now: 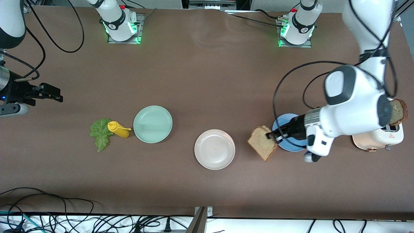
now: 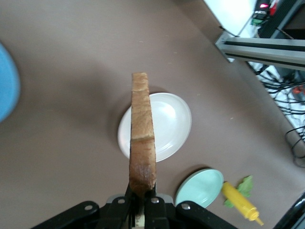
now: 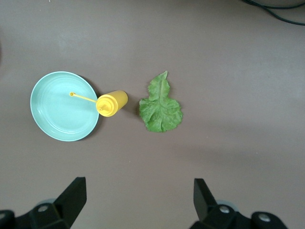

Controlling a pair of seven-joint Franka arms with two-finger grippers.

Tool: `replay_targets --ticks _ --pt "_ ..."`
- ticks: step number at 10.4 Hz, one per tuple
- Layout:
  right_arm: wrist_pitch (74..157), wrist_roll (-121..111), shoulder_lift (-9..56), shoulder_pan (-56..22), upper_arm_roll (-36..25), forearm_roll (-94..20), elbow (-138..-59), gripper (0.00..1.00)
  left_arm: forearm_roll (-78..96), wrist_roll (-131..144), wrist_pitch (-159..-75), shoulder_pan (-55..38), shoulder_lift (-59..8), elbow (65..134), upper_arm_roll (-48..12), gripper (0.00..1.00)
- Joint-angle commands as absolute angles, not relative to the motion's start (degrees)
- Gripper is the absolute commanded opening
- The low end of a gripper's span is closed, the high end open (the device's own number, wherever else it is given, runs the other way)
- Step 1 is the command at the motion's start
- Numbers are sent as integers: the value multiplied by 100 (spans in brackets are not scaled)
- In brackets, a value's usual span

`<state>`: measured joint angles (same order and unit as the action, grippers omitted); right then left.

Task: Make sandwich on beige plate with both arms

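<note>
The left claw (image 1: 272, 135) pinches a bread slice (image 1: 262, 143) edge-on, in the air between the blue plate (image 1: 284, 120), which it partly hides, and the bare beige plate (image 1: 214, 149). A second slice (image 1: 397, 111) juts from the toaster (image 1: 393, 136), half hidden by the arm. The right claw (image 1: 55, 94) waits with its jaws wide over the desk (image 1: 207, 81), the lettuce (image 3: 160, 109) below it.

**Where Things Sit on the Bench**

Three plates sit in a row. The middle plate (image 1: 214, 149) is nearest the front camera. One end plate (image 1: 152, 124) has a bottle (image 1: 118, 129) and a leaf (image 1: 101, 132) beside it. By the other end plate (image 1: 284, 121) stands a toaster (image 1: 378, 137) with bread (image 1: 397, 112) in it.
</note>
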<state>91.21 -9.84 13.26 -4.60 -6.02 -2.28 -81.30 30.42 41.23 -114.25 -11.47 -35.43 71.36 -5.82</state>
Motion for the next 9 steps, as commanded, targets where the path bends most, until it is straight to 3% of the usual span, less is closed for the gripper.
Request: replay_targets --ticks 1,3,9 --pt "9105 -985 1283 -431 -589 -202 -8156 100 3593 4219 -12519 -1641 -3936 7084 -475 0" --pt "9140 -976 1301 -413 -589 -193 -8156 100 3752 4201 -13033 -1933 -4200 7084 -475 0" --pt "9211 -976 1485 -53 -598 -369 -8139 100 3990 4131 -13394 -2434 -4790 7084 -475 0"
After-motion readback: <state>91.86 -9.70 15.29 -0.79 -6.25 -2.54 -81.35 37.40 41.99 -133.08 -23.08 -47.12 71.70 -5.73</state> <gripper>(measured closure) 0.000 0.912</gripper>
